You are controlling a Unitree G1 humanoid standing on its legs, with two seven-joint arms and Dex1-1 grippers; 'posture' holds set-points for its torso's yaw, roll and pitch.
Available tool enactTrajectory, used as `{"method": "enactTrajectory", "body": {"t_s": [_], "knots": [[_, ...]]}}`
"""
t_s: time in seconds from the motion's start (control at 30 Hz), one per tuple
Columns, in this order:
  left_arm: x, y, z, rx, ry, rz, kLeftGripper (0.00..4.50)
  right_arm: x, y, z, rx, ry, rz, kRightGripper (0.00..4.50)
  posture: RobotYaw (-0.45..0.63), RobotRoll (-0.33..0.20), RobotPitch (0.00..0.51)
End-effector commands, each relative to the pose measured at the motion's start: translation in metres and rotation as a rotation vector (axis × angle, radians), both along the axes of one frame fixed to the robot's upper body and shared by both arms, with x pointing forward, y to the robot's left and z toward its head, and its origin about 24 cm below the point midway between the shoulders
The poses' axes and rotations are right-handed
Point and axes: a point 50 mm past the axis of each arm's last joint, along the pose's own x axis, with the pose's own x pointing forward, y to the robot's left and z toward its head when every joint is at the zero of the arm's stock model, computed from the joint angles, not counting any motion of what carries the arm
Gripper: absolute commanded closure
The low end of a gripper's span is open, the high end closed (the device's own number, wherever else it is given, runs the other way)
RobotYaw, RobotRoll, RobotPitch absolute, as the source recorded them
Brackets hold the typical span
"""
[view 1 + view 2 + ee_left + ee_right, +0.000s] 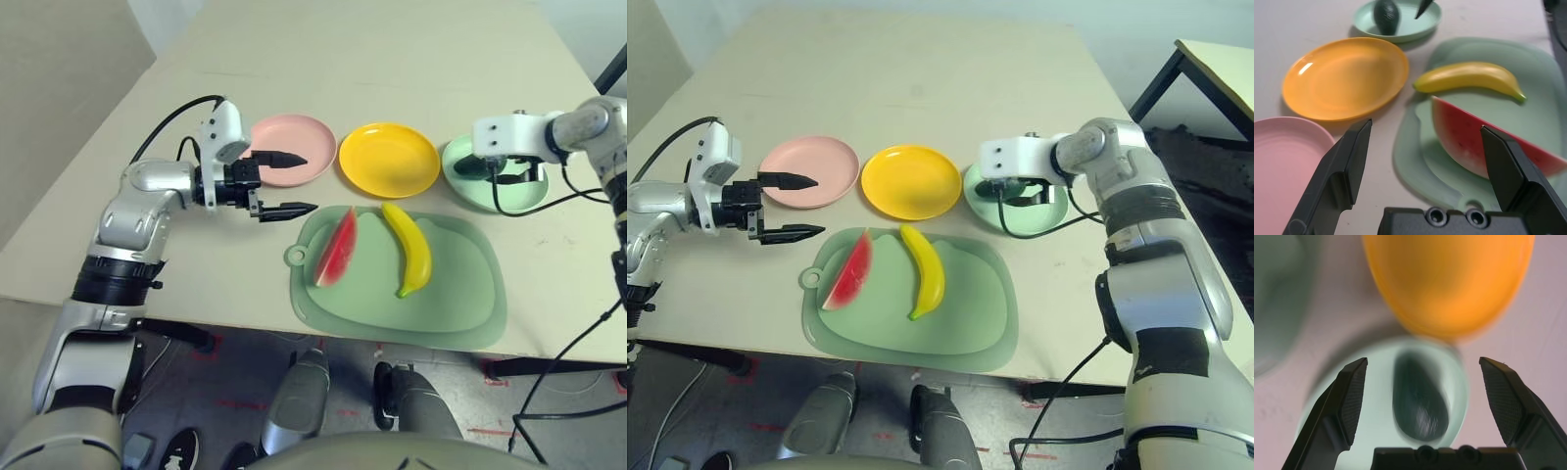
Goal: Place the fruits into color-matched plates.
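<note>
Watermelon wedge and banana lie side by side on the sage-green cutting board, nearest you; both still to do. Beyond the board, your L gripper is up by the pink plate, jaws spread w/ nothing between. Next row out: pink plate, yellow plate, both empty, and mint plate w/ the avocado in it. Your R gripper is over that one, jaws wide, avocado free between. So approx 1 of 3 done; wedge → pink, banana → yellow left. Surface: pale tabletop, a bit of floor w/ red tape marks this side, 2nd table off to the R, wall at back.
</note>
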Motion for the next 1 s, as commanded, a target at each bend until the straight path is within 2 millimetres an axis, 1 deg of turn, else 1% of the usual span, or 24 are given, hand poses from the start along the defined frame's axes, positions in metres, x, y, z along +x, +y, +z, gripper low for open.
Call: {"method": "enactTrajectory", "body": {"t_s": [0.03,0.1,0.17,0.37,0.57,0.83,1.0], "knots": [[-0.006,0.005,-0.002,0.055,0.018,-0.100,0.00,-0.026,0.024,-0.010,-0.035,0.093,0.182,0.06,0.22,0.000,0.157],[-0.011,0.004,0.000,0.040,0.030,-0.164,0.00,-0.039,0.034,-0.014,-0.016,0.144,0.234,0.06,0.22,0.000,0.157],[-0.013,0.004,0.003,0.028,0.030,-0.192,0.00,-0.049,0.041,-0.018,-0.019,0.168,0.272,0.06,0.22,0.000,0.158],[-0.015,0.006,0.006,0.023,0.019,-0.210,0.00,-0.065,0.043,-0.036,-0.101,0.201,0.370,0.06,0.23,0.000,0.159],[-0.016,0.005,0.007,0.019,0.013,-0.213,0.00,-0.068,0.049,-0.044,-0.117,0.198,0.415,0.06,0.23,0.000,0.160],[-0.016,0.004,0.011,0.018,-0.001,-0.224,0.00,-0.057,0.056,-0.058,-0.180,0.161,0.448,0.06,0.23,0.000,0.162],[-0.016,0.003,0.011,0.018,-0.005,-0.223,0.00,-0.056,0.060,-0.069,-0.191,0.171,0.465,0.06,0.24,0.000,0.165]]}}
